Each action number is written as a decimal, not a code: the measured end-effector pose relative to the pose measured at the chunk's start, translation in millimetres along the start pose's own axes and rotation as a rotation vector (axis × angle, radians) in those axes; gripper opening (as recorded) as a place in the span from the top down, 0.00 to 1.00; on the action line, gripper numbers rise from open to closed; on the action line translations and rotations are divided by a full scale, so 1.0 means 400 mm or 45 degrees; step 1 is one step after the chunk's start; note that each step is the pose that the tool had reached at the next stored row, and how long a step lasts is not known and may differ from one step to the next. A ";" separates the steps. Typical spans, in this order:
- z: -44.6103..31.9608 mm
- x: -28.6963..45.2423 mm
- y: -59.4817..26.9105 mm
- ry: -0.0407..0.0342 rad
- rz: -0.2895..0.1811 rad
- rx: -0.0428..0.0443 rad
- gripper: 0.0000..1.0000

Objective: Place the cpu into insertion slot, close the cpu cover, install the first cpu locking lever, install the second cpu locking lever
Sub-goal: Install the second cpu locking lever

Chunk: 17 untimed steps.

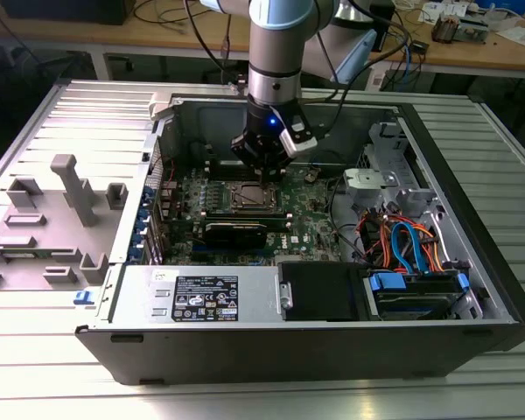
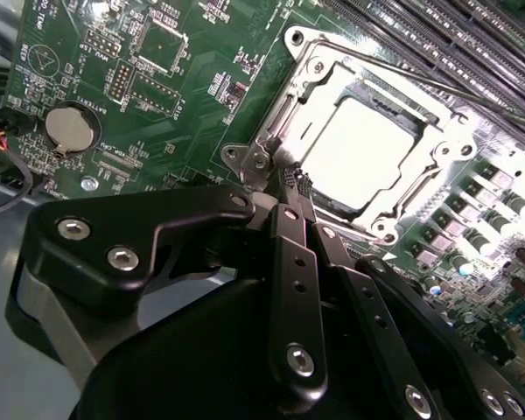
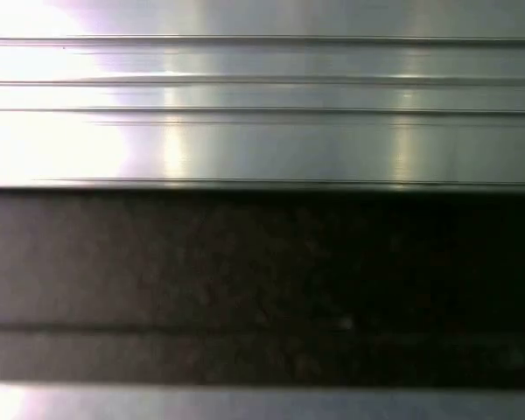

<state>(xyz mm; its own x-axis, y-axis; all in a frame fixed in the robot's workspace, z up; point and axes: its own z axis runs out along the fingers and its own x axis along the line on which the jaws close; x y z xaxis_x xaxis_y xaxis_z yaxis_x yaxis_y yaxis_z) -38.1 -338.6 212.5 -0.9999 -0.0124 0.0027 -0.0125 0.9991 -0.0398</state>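
Grey plastic shapes (image 1: 70, 188) lie on a flat panel at the exterior view's left, on the ridged metal surface (image 1: 245, 398). Next comes the open computer case (image 1: 472, 262). A silver box (image 1: 192, 297) in its front has a black label (image 1: 206, 300) with white print that is too small to read. Behind it is the green board (image 1: 311, 219).

The black fingers (image 2: 284, 236) hang over the board, at one corner of the insertion slot (image 1: 252, 197). Their tips are pressed together, and I can't see anything between them. The cpu (image 2: 359, 144) sits in the slot, and it glares white. The cpu cover (image 2: 319, 66) lies flat around it. A round silver battery (image 2: 70, 129) is close by.

Orange and blue wires (image 1: 402, 245) fill the exterior view's right side. The arm (image 1: 276, 52) hides the board behind it.

In the first wrist view there are silver metal ridges (image 3: 262, 96) and a dark band (image 3: 262, 262).
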 end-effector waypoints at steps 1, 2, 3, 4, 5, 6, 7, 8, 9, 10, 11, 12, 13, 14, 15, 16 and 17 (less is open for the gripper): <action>-0.004 0.000 -0.001 0.0000 0.000 0.000 0.89; -0.009 0.000 -0.001 -0.0001 0.000 0.000 0.89; -0.013 0.000 -0.001 -0.0001 0.000 0.000 0.89; -0.016 0.000 -0.002 -0.0001 0.000 0.000 0.89; -0.016 0.000 -0.003 -0.0001 0.000 0.000 0.89; -0.017 0.000 -0.004 -0.0002 0.000 0.000 0.89; -0.017 0.000 -0.007 -0.0001 0.000 0.000 0.89; -0.016 0.000 -0.011 -0.0001 0.000 0.000 0.89; -0.016 0.000 -0.016 -0.0001 0.000 0.000 0.89; -0.016 0.000 -0.027 -0.0001 0.000 0.000 0.89; -0.015 0.000 -0.033 -0.0001 0.000 0.000 0.89; -0.015 0.000 -0.037 -0.0001 0.000 0.000 0.89; -0.014 0.000 -0.043 -0.0001 0.000 0.000 0.89; -0.014 0.001 -0.047 -0.0001 0.000 0.000 0.89; -0.013 0.001 -0.049 -0.0002 0.000 0.000 0.89; -0.013 0.001 -0.050 -0.0001 0.000 0.000 0.89; -0.014 0.001 -0.051 0.0000 0.000 0.000 0.89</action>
<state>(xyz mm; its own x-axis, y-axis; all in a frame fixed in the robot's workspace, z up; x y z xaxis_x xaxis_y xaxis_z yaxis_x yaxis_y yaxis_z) -38.1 -358.8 218.7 -0.9999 -0.0125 0.0026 -0.0126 0.9991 -0.0398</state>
